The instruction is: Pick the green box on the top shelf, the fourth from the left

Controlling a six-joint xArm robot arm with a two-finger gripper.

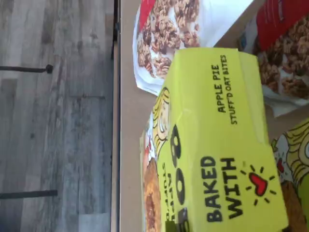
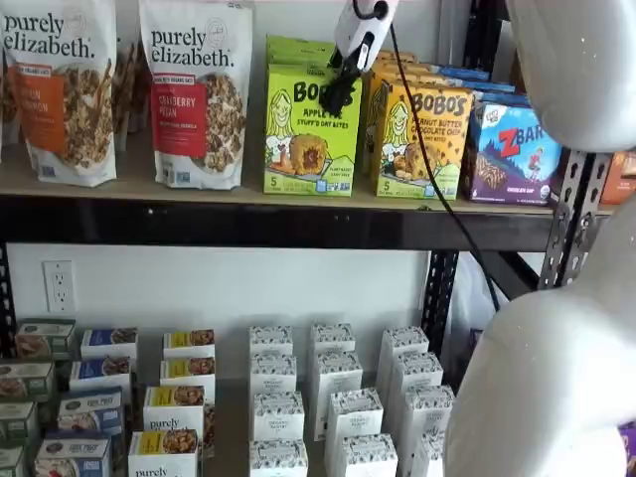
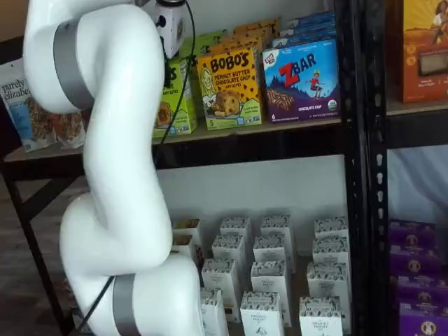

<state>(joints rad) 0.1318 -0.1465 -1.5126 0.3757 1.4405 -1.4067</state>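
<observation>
On the top shelf (image 2: pixel 229 207), the green box (image 2: pixel 310 134), judged light and stiff, is best pinched across its sides; the gripper (image 2: pixel 338 94) state cannot be told.

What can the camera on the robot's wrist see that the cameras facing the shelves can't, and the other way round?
Only the wrist view shows the top panel of the green box, printed "Apple Pie Stuff'd Oat Bites" and "Baked With" beside a red heart, and the grey plank floor.

Only a shelf view shows the gripper in front of that box, the ZBar box, the wall outlet and the small white cartons lower down.

Both show the green box, the granola bag next to it and the top shelf.
</observation>
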